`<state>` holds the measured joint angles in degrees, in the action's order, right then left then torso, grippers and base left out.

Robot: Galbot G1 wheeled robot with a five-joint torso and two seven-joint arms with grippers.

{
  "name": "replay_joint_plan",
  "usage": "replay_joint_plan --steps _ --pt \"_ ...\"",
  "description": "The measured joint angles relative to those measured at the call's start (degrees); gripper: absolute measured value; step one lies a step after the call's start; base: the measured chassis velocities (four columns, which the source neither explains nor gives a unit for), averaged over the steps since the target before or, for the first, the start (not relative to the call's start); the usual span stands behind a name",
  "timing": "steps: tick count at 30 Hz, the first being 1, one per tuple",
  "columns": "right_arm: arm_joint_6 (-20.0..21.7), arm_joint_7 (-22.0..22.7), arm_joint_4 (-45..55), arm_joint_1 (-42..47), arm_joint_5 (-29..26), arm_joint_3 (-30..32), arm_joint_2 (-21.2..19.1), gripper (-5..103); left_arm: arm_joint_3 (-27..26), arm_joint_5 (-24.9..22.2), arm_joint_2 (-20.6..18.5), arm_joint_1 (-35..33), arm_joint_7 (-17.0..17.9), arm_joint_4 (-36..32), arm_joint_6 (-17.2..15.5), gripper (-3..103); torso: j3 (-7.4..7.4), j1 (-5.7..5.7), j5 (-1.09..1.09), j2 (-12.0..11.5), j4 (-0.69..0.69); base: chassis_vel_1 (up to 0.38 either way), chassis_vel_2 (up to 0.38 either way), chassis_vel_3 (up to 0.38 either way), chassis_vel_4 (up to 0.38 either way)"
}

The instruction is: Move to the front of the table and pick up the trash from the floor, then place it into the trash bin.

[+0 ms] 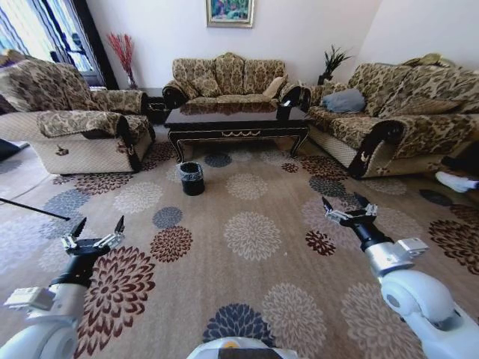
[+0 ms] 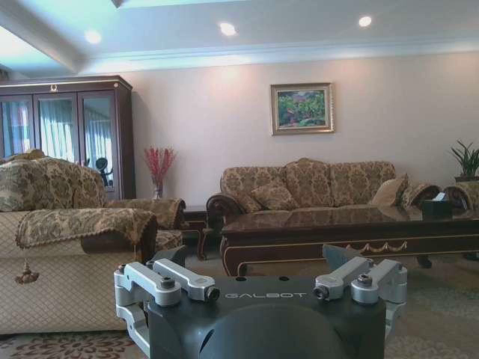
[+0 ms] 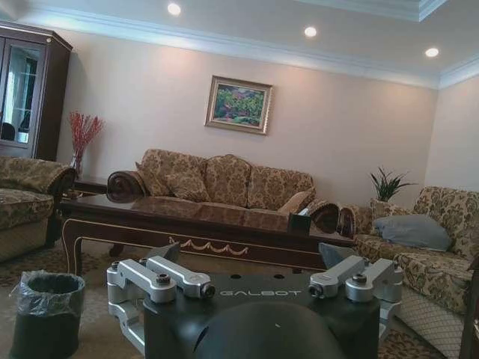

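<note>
You have the small round black trash bin (image 1: 191, 178), lined with crinkly clear plastic, standing upright on the flower-patterned carpet (image 1: 251, 236), just in front of the left end of the long low table (image 1: 238, 122) of dark glossy wood with gold scrollwork on its front rail. From the right wrist view the bin (image 3: 46, 313) sits low beside the table's curved leg, and the table (image 3: 202, 224) carries a small dark box near its far end. No litter can be made out on the carpet from here. Patterned brown-and-gold sofas (image 1: 228, 77) ring the table on three sides.

Your left gripper (image 1: 97, 224) hovers over the carpet low on the left, fingers spread apart and holding nothing. Your right gripper (image 1: 344, 203) hovers on the right at about the same height, fingers likewise apart and empty. Both are well short of the bin and table.
</note>
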<state>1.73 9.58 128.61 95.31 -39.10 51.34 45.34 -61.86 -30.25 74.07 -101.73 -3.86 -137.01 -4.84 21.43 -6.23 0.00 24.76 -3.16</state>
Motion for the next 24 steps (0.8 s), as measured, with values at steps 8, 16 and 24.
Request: replay_joint_plan --steps 8,16,24 --pt "0.0 0.0 -0.4 -0.4 0.0 -0.3 0.4 100 0.7 0.1 0.2 0.4 0.0 0.4 0.0 100 1.06 -0.62 0.0 1.7 0.0 0.0 0.0 0.0 0.0" --pt "0.0 0.0 -0.1 -0.3 0.0 0.0 0.8 100 0.0 -0.4 0.0 0.4 -0.1 0.2 -0.1 100 2.29 -1.39 0.0 3.7 0.0 0.0 0.0 0.0 0.0" --pt "0.1 -0.1 0.3 0.1 0.4 -0.2 1.2 100 -0.7 -0.8 0.2 0.5 -0.1 -0.1 -0.2 100 3.56 -2.14 0.0 5.7 0.0 0.0 0.0 0.0 0.0"
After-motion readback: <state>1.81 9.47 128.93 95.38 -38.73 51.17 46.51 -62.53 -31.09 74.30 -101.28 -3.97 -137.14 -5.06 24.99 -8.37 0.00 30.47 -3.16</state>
